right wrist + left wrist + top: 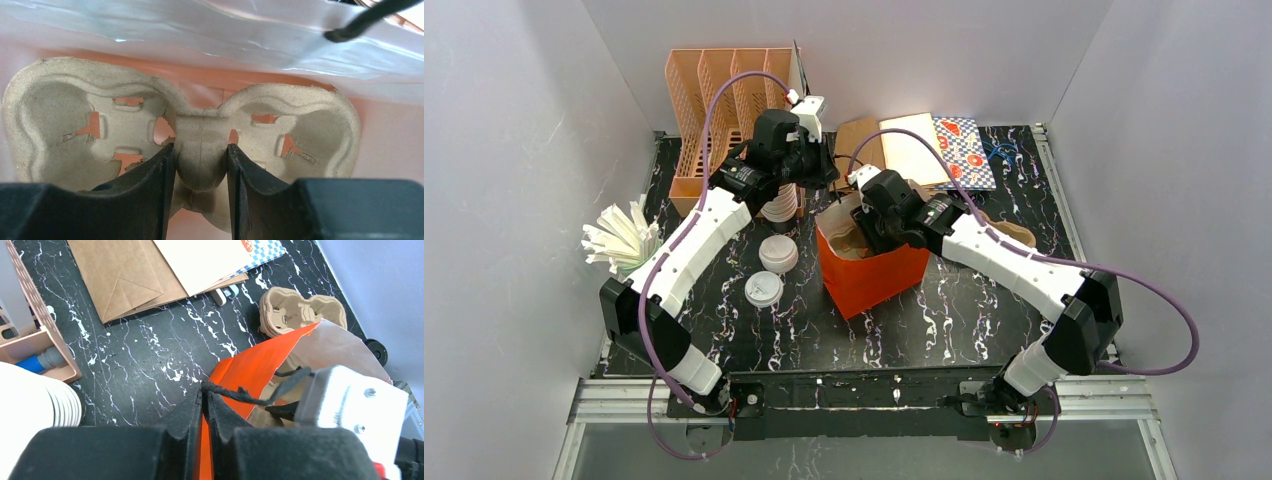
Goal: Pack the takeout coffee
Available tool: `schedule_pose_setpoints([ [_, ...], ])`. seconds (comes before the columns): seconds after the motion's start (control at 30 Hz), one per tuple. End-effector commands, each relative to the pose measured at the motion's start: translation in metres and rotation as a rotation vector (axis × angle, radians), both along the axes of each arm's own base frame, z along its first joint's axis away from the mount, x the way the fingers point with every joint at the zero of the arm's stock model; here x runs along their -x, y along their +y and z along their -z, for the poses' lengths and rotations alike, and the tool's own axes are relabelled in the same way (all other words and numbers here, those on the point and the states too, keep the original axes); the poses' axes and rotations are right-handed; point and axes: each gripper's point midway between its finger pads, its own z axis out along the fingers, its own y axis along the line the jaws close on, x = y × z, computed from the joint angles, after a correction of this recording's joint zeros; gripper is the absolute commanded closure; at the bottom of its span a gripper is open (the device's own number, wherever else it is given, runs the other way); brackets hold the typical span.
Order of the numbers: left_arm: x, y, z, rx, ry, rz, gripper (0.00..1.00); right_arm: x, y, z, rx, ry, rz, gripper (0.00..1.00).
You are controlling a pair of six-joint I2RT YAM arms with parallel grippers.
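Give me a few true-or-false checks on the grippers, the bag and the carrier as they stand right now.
1. The left gripper is shut on the cord handle of the orange bag. True.
2. The right gripper holds a lidded cup. False: it grips the middle of a cup carrier of moulded pulp, inside the bag.
3. Both wells of that carrier hold cups. False: both are empty.
4. The spare carriers lie stacked on the table near the bag. True.
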Motion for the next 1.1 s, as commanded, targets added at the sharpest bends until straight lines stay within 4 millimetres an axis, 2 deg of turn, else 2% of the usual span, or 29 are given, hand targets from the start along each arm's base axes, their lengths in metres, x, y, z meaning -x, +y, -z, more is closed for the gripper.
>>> schedule_pose_setpoints([
  [0.0, 0.002, 0.003, -0.017, 0.016, -0.029, -0.006, 1.0, 0.002, -0.004, 0.014, 0.051, 0.025, 0.007, 0.64],
  [0.33, -0.003, 0.009, -0.021, -0.001, -0.046, -0.039, 1.0, 0.009, -0.01, 0.041, 0.106, 0.085, 0.008, 0.68],
  [0.6, -0.015, 0.019, -0.015, -0.068, -0.057, -0.094, 1.0, 0.018, -0.013, 0.056, 0.115, 0.122, -0.001, 0.68],
  [0.83, -0.014, 0.007, -0.027, -0.024, -0.065, -0.042, 1.0, 0.021, -0.014, 0.073, 0.141, 0.162, 0.003, 0.69],
  [1.07, -0.008, 0.0, -0.036, 0.019, -0.058, -0.01, 1.0, 0.015, -0.023, 0.083, 0.209, 0.162, 0.049, 0.69],
])
